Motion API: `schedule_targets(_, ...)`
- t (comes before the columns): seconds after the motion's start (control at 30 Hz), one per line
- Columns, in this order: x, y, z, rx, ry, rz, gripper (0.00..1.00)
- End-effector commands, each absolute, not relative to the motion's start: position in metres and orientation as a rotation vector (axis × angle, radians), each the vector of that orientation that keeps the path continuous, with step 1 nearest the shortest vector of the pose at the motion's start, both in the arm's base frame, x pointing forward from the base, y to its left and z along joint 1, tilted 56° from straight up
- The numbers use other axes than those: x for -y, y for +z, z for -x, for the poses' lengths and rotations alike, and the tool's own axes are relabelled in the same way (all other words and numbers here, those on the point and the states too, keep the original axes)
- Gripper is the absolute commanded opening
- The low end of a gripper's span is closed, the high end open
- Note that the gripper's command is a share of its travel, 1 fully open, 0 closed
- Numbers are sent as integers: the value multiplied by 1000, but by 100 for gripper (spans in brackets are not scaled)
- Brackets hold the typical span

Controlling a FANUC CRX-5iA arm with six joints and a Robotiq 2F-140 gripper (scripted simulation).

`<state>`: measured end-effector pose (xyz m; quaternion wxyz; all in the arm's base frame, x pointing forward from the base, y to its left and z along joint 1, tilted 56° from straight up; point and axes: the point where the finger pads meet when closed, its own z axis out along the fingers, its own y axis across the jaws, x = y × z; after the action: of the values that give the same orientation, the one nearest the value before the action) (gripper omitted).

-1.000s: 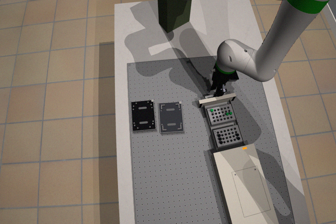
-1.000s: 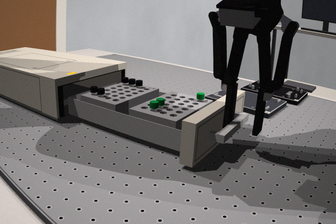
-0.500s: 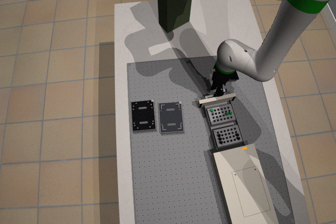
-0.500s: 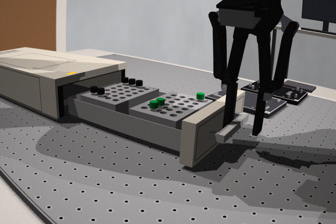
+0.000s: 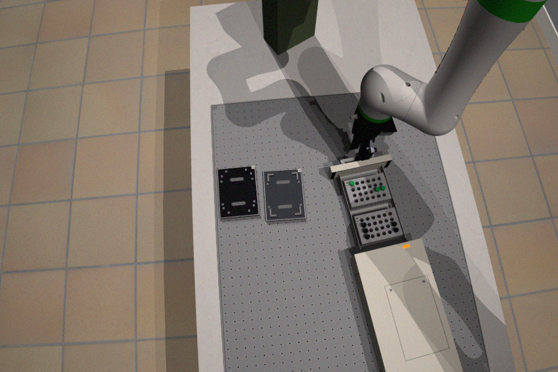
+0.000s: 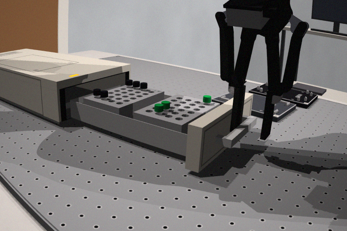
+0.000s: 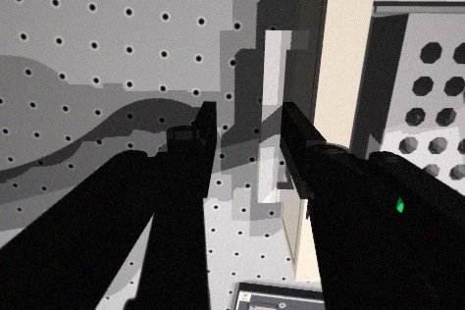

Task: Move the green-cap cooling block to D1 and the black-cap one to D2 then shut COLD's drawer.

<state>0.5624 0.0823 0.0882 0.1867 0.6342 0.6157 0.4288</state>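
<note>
The drawer [image 5: 361, 163] [image 6: 207, 138] [image 7: 343, 34] of the beige cooler COLD [image 5: 397, 295] [image 6: 41, 68] stands pulled out, and its orange lamp [image 5: 405, 246] [image 6: 73, 75] is lit. Inside, the block with green-capped tubes [image 5: 365, 192] [image 6: 182, 103] sits next to the drawer front. The block with black-capped tubes [image 5: 376, 225] [image 6: 123, 95] sits nearer the cooler. My gripper [image 5: 361, 155] [image 6: 249, 134] [image 7: 247, 122] points down and straddles the drawer handle [image 6: 228, 140] [image 7: 272, 69]. One finger is between the handle and the drawer front, the other outside with a gap. It is partly open and clamps nothing.
Deck slots D1 [image 5: 275, 196] [image 6: 280, 110] and D2 [image 5: 225, 192] [image 6: 302, 96] lie bare to the left of the drawer on the perforated deck plate [image 5: 279, 291]. A dark green column [image 5: 288, 20] stands at the back of the table. My arm reaches in from the upper right.
</note>
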Motion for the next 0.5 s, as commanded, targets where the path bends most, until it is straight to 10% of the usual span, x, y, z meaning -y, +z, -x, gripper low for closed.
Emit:
schedule_targets(0.0,-81,90,-559,-1733,1207,-1786,34)
schedule_targets(0.47,-76,99,-547,-1733,1207,-1786,34)
